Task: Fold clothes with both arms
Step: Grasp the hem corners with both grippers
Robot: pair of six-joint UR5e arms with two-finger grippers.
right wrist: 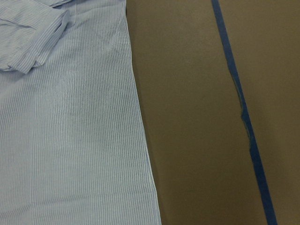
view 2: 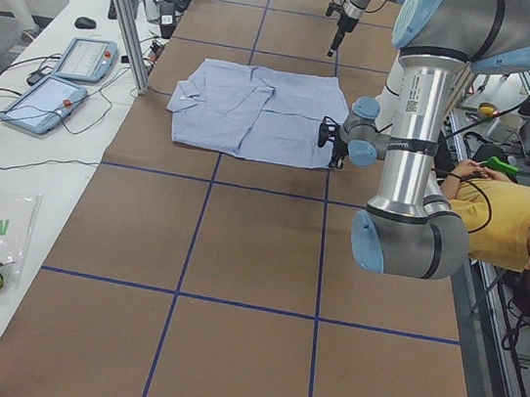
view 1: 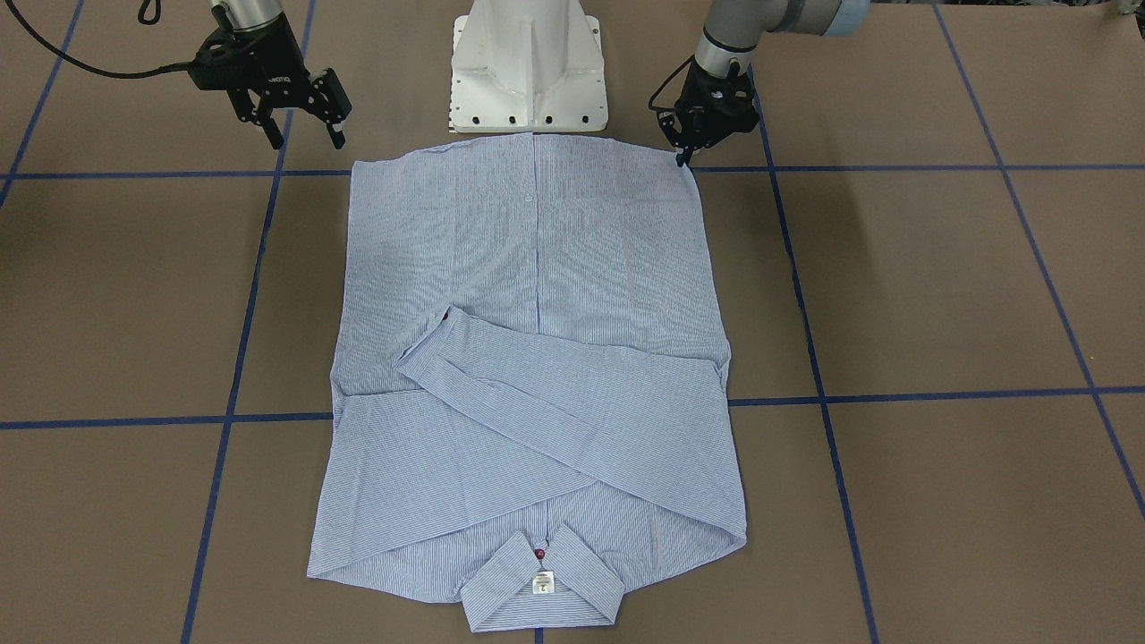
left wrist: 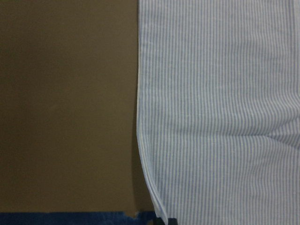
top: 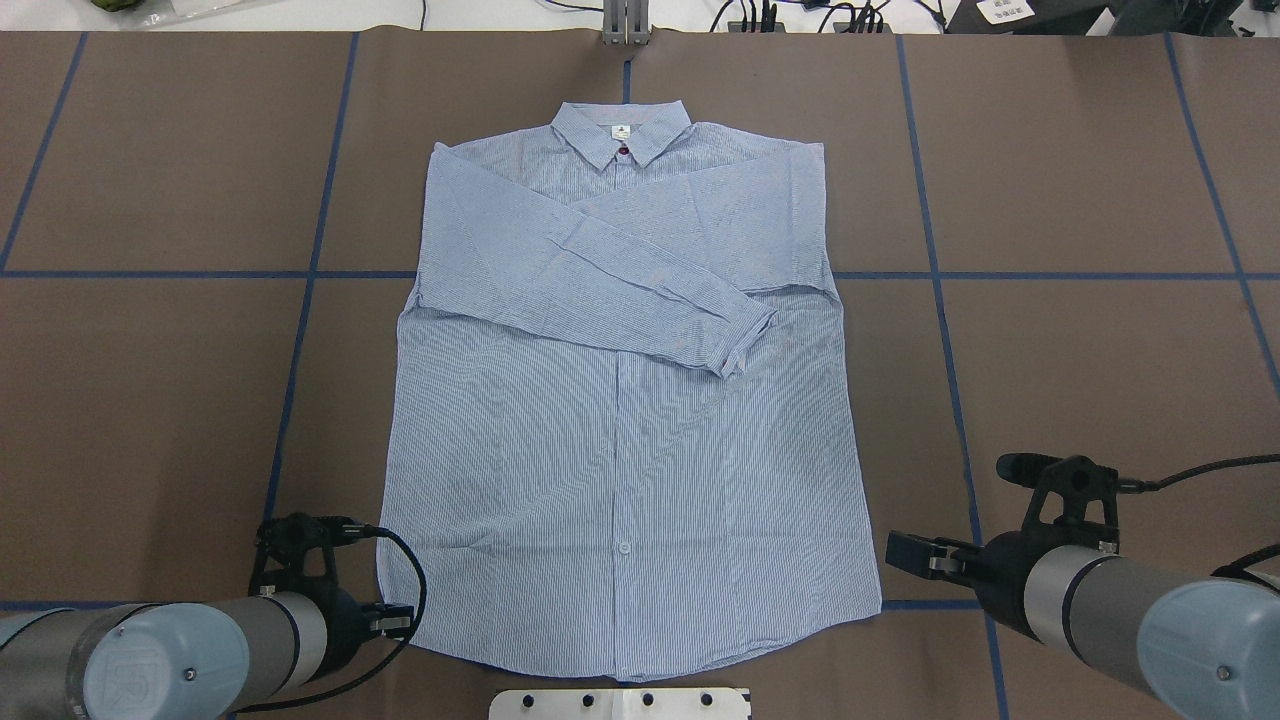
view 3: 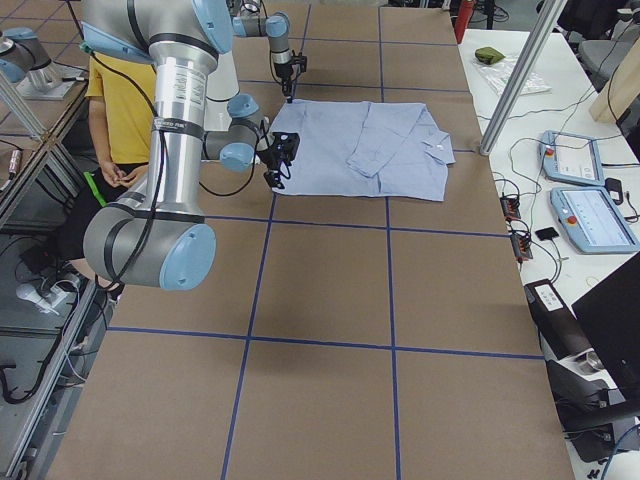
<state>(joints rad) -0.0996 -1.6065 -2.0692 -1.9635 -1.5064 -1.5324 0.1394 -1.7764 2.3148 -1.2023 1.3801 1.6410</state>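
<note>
The shirt [view 1: 572, 268] is lying flat and buttoned on the brown table [view 1: 939, 286], with its collar [view 1: 501, 581] at the far end, its hem near the white pedestal [view 1: 528, 72], and its sleeves [view 1: 555, 394] crossing over the chest. The left gripper [view 1: 684, 157] is pointing down onto the hem's left corner, and its fingers are clamping the cloth. The right gripper [view 1: 305, 136] is hovering just beside the right hem corner, fingers spread apart and holding nothing.

2 arms, entered as a pair.
Left arm [top: 180, 660]: wrist is turned down; left tool [view 1: 685, 154] is held low, tips pointed downward, jaws shut on the hem corner.
Right arm [top: 1100, 600]: right tool [view 1: 304, 136] is carried higher, fingers spread wide, nothing gripped.
</note>
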